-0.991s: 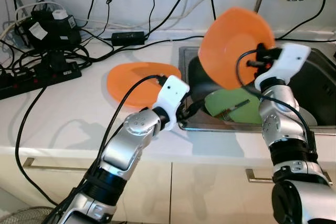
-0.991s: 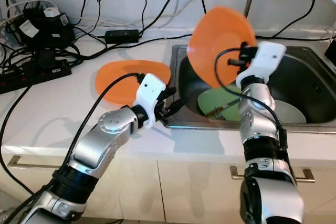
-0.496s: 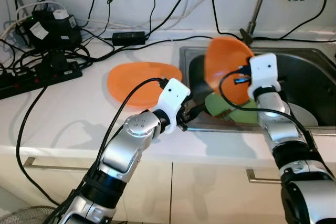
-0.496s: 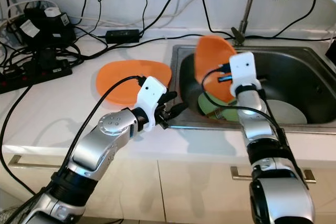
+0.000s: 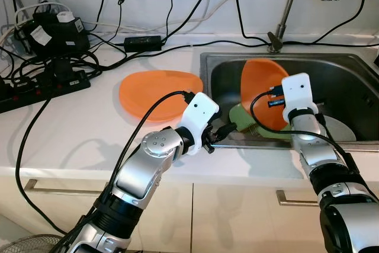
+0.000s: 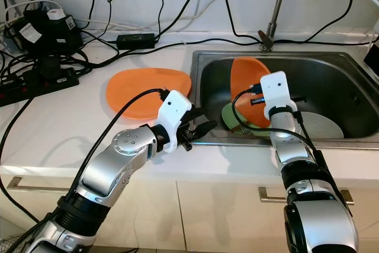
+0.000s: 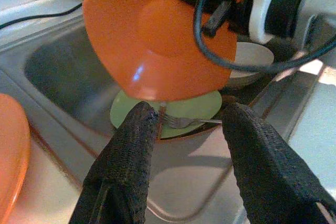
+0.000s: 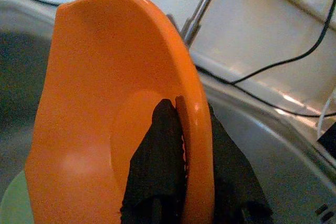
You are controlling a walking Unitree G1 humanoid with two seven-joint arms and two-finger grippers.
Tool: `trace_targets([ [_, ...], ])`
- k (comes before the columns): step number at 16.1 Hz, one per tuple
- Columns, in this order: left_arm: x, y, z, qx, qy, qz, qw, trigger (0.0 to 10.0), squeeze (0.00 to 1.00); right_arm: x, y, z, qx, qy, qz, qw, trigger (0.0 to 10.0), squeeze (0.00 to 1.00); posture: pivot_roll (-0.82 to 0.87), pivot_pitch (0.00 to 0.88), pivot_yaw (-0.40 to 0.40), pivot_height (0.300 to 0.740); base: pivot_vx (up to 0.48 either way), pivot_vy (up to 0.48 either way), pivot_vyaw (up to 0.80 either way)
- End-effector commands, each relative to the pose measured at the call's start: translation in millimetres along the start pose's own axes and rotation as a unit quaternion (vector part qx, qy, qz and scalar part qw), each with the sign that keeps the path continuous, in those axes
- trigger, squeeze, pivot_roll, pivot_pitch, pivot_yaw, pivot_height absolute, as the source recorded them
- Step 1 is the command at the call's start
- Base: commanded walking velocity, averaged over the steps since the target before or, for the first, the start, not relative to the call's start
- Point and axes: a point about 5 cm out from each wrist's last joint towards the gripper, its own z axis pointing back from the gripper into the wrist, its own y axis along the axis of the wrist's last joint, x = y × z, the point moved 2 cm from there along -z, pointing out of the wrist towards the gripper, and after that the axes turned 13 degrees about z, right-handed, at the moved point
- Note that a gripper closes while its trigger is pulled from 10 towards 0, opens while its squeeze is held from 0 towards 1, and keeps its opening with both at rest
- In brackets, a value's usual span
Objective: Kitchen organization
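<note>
My right gripper is shut on the rim of an orange plate, holding it on edge low inside the steel sink. Below it lies a green plate with a fork on it, and a white plate sits beside that. A second orange plate rests flat on the white counter, left of the sink. My left gripper hangs open at the sink's front left edge, its fingers pointing toward the held plate.
Black cables, a power strip and adapters crowd the counter's back left. The tap rises behind the sink. Drawer handles run below the counter's front edge.
My right gripper has brought the orange plate down from above the sink's back edge into the basin, turning it edge-on. The left gripper crept slightly toward the sink.
</note>
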Motion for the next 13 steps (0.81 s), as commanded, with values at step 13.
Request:
trace_targets([
  [13,10.7,-16,3.8,-0.053,-0.035,-0.019,0.998,10.0,0.00,-14.6,10,-1.0,0.022,0.024,-0.004,0.999,10.0,0.00,0.05,0.000,0.038,0.740,0.000,0.000,0.00],
])
